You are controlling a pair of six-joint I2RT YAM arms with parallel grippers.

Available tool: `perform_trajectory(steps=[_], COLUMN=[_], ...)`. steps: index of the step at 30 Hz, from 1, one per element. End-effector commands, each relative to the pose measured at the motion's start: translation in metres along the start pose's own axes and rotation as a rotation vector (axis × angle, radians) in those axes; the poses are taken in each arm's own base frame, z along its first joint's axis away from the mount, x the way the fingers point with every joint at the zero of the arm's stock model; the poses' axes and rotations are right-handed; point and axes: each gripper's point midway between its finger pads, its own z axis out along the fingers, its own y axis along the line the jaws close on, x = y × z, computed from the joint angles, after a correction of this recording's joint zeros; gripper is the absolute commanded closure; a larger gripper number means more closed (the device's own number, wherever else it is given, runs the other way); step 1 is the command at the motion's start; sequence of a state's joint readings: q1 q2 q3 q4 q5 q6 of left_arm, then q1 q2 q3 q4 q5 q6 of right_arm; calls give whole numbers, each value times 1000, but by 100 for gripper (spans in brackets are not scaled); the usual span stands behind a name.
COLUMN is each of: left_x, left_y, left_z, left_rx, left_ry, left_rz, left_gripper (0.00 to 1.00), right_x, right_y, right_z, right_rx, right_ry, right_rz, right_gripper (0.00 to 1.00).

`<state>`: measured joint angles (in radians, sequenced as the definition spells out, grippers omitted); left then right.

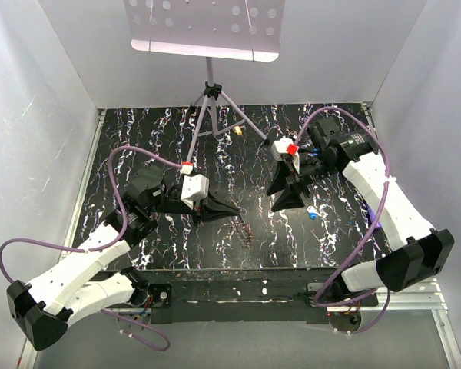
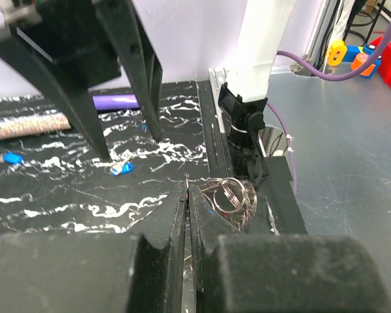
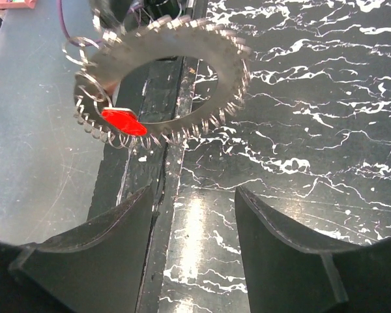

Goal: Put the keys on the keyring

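While left gripper (image 2: 188, 189) sits clamped shut, we see keyring (image 3: 231, 65) just beside its tips, by desk (image 3: 313, 130) edge; whether pinched, we cannot tell. On keyring hangs red key (image 3: 120, 122). We note right gripper (image 3: 192, 192) spread wide, empty. Loose on desk lies blue key (image 2: 122, 168).

Left pincer (image 2: 188, 188) clamped, right pincer (image 3: 192, 195) agape.

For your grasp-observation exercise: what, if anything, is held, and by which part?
The left gripper seems to pinch the keyring by its rim; the right gripper, open, holds nothing.
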<state>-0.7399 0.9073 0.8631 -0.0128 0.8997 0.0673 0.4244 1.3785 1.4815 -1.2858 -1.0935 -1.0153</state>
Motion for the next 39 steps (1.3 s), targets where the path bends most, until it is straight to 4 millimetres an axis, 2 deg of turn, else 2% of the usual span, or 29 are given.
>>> perform_trajectory(steps=[1,9,14,17,20,23,27,29,33,36,39], left_x=[-27,-18,-2,9,24,35,31,34,35,35,41], left_y=[-3,3,14,18,24,29,28,29,26,29,31], left_z=[1,4,1,1,2,4,2,1,-1,-5,-6], left_rx=[40,64,28,19,13,-3,-7,-23,-19,-48,-59], left_ry=[-89,-85,-77,-78,-56,-50,-32,-21,-5,8,23], left_rz=[165,218,215,192,154,112,75,67,64,96,102], left_gripper=[100,100,100,100,100,100,100,100,100,100,100], right_x=[1,12,31,41,51,76,125,141,158,183,201], right_y=[-2,-22,-33,-34,-40,-49,-58,-77,-100,-119,-131], right_z=[-3,-8,-17,-28,-50,-71,-86,-101,-124,-130,-129], right_rx=[-6,44,142,229,365,515,657,779,833,866,860], right_ry=[10,42,105,119,79,72,119,92,10,23,34], right_rz=[10,65,111,134,185,299,485,619,817,961,1054], right_gripper=[39,40,40,40,40,39,38,38,41,43,50])
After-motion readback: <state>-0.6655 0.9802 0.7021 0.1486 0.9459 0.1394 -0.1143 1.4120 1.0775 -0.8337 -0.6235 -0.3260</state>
